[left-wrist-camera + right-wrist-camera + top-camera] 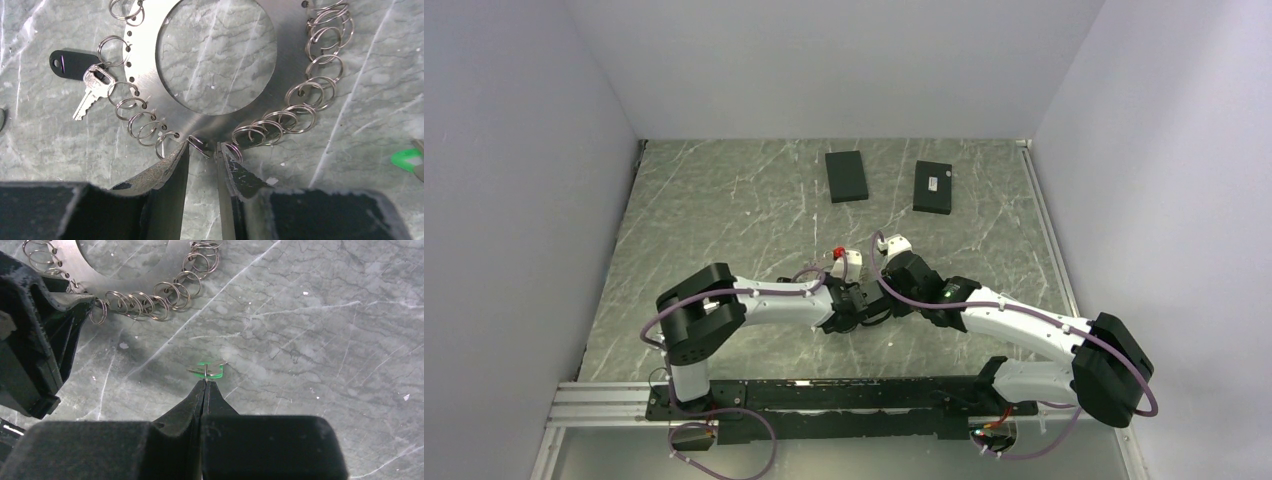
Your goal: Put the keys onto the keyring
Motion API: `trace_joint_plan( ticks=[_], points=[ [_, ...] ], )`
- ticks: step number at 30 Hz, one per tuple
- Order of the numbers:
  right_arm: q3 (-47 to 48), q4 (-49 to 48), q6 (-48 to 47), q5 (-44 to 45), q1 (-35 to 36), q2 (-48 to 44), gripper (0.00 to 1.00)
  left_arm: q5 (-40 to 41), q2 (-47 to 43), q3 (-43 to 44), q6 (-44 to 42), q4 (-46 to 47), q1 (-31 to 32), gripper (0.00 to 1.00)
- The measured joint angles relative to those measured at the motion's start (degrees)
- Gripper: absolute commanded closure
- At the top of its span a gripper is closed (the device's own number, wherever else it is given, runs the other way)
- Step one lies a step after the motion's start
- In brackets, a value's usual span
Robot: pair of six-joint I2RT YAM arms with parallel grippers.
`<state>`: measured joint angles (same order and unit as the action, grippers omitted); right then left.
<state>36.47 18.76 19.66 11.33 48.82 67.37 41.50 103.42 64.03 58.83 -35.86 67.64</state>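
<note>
The keyring (147,60) is a grey metal disc with an open centre, lying flat with many small split rings (300,95) strung round its edge. A silver key (90,95) with a black tag (75,62) hangs on one ring at its left. My left gripper (204,146) is open at the disc's near edge, and one small ring (199,145) lies between its tips. To the right of the keyring (65,255), my right gripper (205,381) is shut on a green-headed key (212,370), held edge-on just above the table. That green key (405,159) also shows at the left wrist view's right edge.
Two flat black boxes (846,176) (933,187) lie at the back of the marble table (724,200). Both arms meet at mid-table (869,305) and hide the keyring from above. White walls close the left, right and back sides.
</note>
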Motion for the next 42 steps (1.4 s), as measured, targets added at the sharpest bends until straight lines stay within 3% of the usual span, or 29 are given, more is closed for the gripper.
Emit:
trace_joint_plan(
  ticks=[16,28,31,35,42],
  points=[
    [-0.2,0.0,0.0,-0.2,-0.1,0.0,1.00,1.7,2.6,1.7,2.6,-3.7,0.1,0.75],
    [-0.2,0.0,0.0,-0.2,-0.1,0.0,1.00,1.3,2.6,1.2,3.6,-4.2,0.1,0.86],
    [-0.2,0.0,0.0,-0.2,-0.1,0.0,1.00,1.2,2.6,1.2,3.6,-4.2,0.2,0.85],
    [-0.2,0.0,0.0,-0.2,-0.1,0.0,1.00,1.2,2.6,1.2,3.6,-4.2,0.4,0.72],
    [-0.2,0.0,0.0,-0.2,-0.1,0.0,1.00,1.3,2.5,0.2,3.4,-3.1,1.1,0.74]
  ],
)
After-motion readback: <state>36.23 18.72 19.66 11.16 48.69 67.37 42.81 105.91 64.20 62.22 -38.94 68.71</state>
